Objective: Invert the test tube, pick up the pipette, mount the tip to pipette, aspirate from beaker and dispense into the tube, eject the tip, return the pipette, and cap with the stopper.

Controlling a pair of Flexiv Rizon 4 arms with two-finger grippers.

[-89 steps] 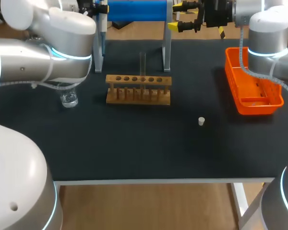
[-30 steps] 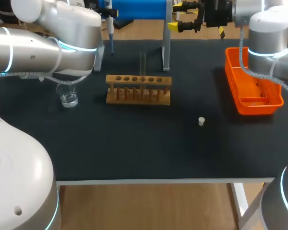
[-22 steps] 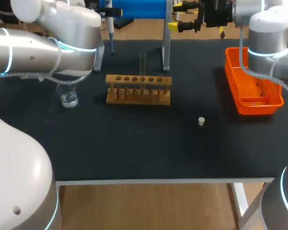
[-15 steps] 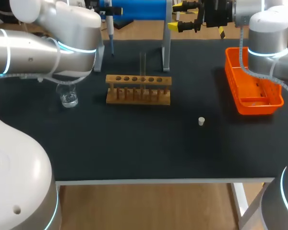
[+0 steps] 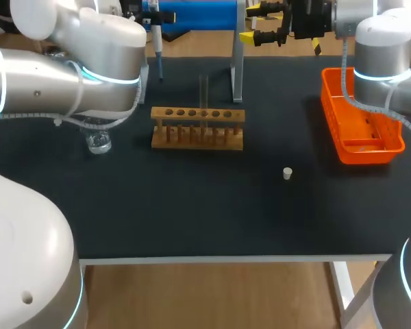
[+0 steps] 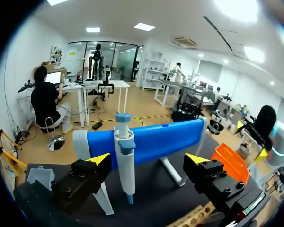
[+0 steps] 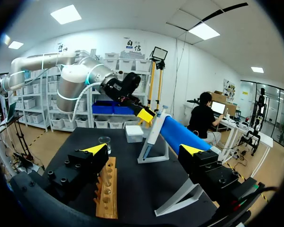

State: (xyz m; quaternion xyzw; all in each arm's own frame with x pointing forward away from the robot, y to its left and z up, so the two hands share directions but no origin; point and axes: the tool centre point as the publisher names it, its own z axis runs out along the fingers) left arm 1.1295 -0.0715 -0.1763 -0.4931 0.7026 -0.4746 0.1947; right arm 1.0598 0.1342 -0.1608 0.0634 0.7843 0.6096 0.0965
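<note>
The blue-and-white pipette (image 6: pixel 125 161) hangs upright on the blue stand (image 6: pixel 151 139). My left gripper (image 6: pixel 149 163) is open with the pipette between its fingers, nearer one of them and touching neither. In the head view the pipette (image 5: pixel 157 41) hangs at the back, and the left gripper is partly hidden behind its own arm. A clear test tube (image 5: pixel 203 92) stands in the wooden rack (image 5: pixel 197 127). The glass beaker (image 5: pixel 98 142) sits left of the rack, and the white stopper (image 5: pixel 286 173) lies at front right. My right gripper (image 5: pixel 260 24) hangs open and empty at the back.
An orange tray (image 5: pixel 359 120) lies along the right side of the table. The stand's white legs (image 5: pixel 238 68) rise just behind the rack. A white box (image 7: pixel 134 133) sits beside the stand near the beaker (image 7: pixel 104 142). My left arm's elbow overhangs the beaker.
My left arm's elbow has shifted slightly right and toward the front. The pipette still hangs on the stand. The right arm has not moved.
</note>
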